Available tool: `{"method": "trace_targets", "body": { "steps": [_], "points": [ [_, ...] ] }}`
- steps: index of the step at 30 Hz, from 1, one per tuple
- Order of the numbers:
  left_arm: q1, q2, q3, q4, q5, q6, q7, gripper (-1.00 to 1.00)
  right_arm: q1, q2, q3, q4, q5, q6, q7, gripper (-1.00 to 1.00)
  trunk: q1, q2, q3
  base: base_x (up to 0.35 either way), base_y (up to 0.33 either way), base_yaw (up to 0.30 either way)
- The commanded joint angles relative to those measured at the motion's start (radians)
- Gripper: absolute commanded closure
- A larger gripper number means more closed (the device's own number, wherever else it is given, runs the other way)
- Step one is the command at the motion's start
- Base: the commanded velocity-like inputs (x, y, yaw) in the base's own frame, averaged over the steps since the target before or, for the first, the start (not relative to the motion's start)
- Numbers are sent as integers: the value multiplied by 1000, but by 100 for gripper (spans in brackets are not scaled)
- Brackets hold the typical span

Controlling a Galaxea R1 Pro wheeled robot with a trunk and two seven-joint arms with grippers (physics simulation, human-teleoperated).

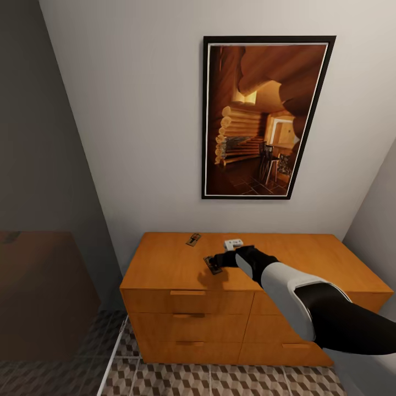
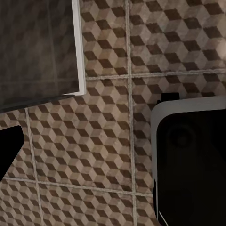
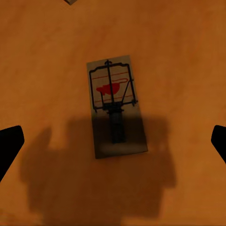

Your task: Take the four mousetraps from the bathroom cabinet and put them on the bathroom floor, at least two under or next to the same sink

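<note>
Just below the middle of the head view, the right gripper (image 1: 216, 263) hovers over a mousetrap (image 1: 212, 264) on the orange cabinet top (image 1: 165, 264). Its wrist camera shows the trap (image 3: 116, 108) lying flat between two widely spread fingertips (image 3: 9, 146), which sit at the frame's left and right edges well clear of the slab. Nothing is held. Farther back on the cabinet, toward the wall, lies a second mousetrap (image 1: 193, 240), with a small white object (image 1: 234, 243) to its right; I cannot tell what that is. A framed picture (image 1: 268, 117) hangs above. The left wrist camera looks down on the bathroom floor (image 2: 103, 141), and that gripper's opening cannot be judged. Because the trap is thin and flat, the fingers may close above it or push it sliding across the smooth wood, and a skewed descent could pinch only one corner.
</note>
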Motion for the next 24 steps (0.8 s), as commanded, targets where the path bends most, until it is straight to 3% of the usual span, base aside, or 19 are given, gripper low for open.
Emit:
{"method": "trace_targets", "body": {
  "steps": [1,24],
  "points": [
    [-1,-1,-8,4,9,-7,0,-100,0,0,8,-1,-5,5,3,-100,1,-2,-2,0,0,0],
    [2,-2,-8,4,9,-7,-20,-100,10,-4,8,-1,-2,5,-8,-100,1,-2,-2,0,0,0]
  ]
}}
